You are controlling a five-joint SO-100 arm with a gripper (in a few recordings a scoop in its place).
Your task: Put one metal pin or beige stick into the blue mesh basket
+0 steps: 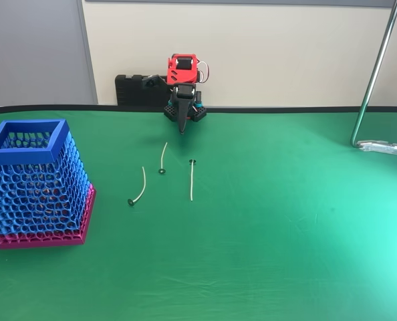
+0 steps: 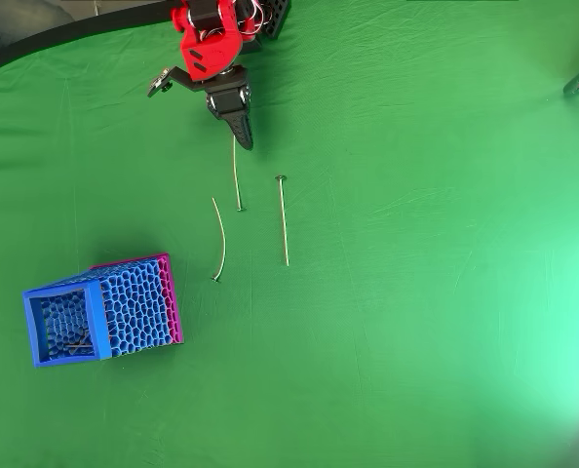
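Here's the red arm parked at the far side of the green table, fingers pressed together into one dark point aimed down at the cloth, gripping nothing.

The risk from here, as I read it: three thin pins lie close together, and only one is the straight beige stick. In the overhead view, the nearest curved pin starts almost at the fingertips and runs toward 6 o'clock, so a straight drop would land on the wrong one. The second curved pin lies a bit further out at about 7 o'clock. A shut grip coming down could also sweep or roll the sticks, and anything this thin lying flat on cloth is likely to slip out of a pinch.

The straight stick sits apart from the fingers, at roughly 5 o'clock from them in the overhead view, its dark head at the arm's end and its shaft running away toward 6 o'clock. Nothing touches it.

The blue mesh basket stands well off at 8 o'clock, beyond both curved pins, and seems to hold something thin on its floor already. A long carry, and a loose pinch could drop the stick short of the rim.
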